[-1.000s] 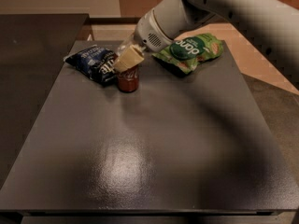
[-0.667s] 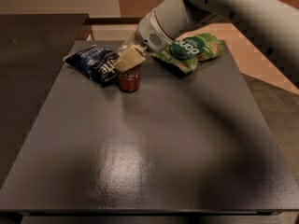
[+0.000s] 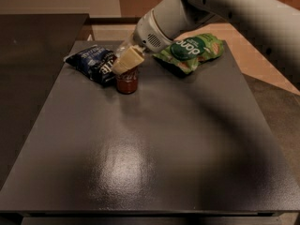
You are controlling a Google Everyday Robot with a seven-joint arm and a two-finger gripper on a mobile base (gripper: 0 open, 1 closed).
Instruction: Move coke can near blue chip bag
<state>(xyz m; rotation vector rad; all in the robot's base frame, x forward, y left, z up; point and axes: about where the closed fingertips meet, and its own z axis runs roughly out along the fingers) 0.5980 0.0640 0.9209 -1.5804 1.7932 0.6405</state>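
The coke can [image 3: 127, 83], small and dark red, stands upright on the dark table [image 3: 154, 144] at the back left. It is right beside the blue chip bag [image 3: 93, 63], a crinkled navy bag with white lettering that lies just to its left, touching or almost touching it. My gripper [image 3: 127, 62] reaches down from the upper right and sits right over the can's top, hiding the lid. The white arm [image 3: 220, 8] stretches in from the top right corner.
A green chip bag [image 3: 191, 52] lies at the back right of the table, partly under the arm. A second dark surface [image 3: 33, 55] adjoins on the left. The table's front edge [image 3: 150, 212] runs along the bottom.
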